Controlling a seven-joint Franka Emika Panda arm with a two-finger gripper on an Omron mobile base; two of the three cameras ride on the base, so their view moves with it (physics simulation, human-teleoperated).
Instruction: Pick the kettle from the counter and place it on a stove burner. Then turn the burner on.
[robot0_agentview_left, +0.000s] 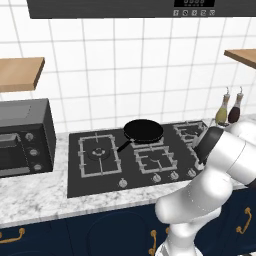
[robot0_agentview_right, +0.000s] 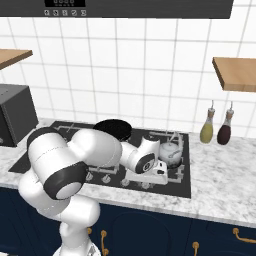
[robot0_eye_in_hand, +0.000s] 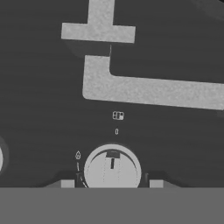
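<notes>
The kettle (robot0_agentview_right: 170, 153) sits on the right front burner of the stove (robot0_agentview_right: 185, 189), near the right edge. The gripper (robot0_eye_in_hand: 112, 183) hangs low over the front edge, its fingertips (robot0_eye_in_hand: 67, 183) on either side of a knob (robot0_eye_in_hand: 112, 166); whether they grip it I cannot tell. A frying pan (robot0_agentview_left: 143, 130) rests on the middle rear burner.

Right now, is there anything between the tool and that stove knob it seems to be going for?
Nothing visible. In the hand view the round knob sits directly between the tool's two tips, with bare black stove glass around it. The kettle already stands on a right burner, clear of the knob row.
</notes>
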